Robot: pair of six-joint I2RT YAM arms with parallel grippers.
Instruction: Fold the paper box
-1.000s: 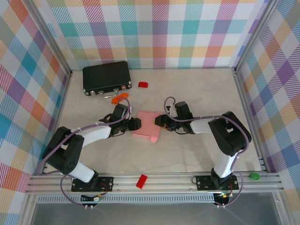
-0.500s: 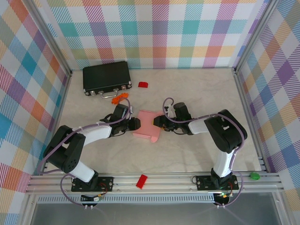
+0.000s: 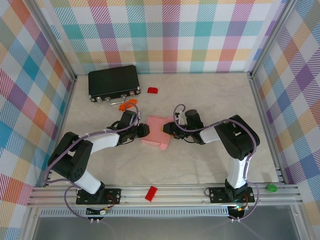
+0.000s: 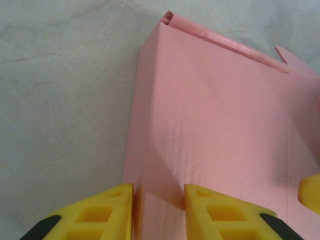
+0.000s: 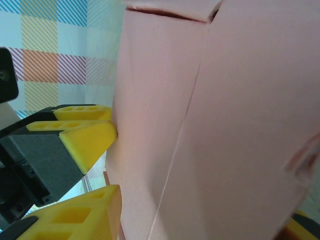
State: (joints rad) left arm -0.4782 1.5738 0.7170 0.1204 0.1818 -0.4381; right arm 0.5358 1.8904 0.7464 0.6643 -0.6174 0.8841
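Note:
The pale pink paper box (image 3: 156, 130) lies mid-table, held between both arms. My left gripper (image 3: 145, 131) is at its left end. In the left wrist view the box (image 4: 215, 125) runs down between the yellow fingers (image 4: 100, 215), and my left gripper (image 4: 159, 210) is shut on its near edge. My right gripper (image 3: 169, 131) is at the box's right end. In the right wrist view the box (image 5: 225, 125) spans the whole gap between the fingers of my right gripper (image 5: 207, 215). The left gripper's fingertips (image 5: 90, 140) meet its far edge.
A black case (image 3: 114, 82) sits at the back left with an orange piece (image 3: 128, 104) in front of it. Red plastic pieces lie behind the box (image 3: 152, 90) and on the front rail (image 3: 151, 193). Plaid walls enclose the table.
The right arm's elbow has swung left, toward the centre. The box has shifted slightly back between the two grippers. The left arm has barely moved.

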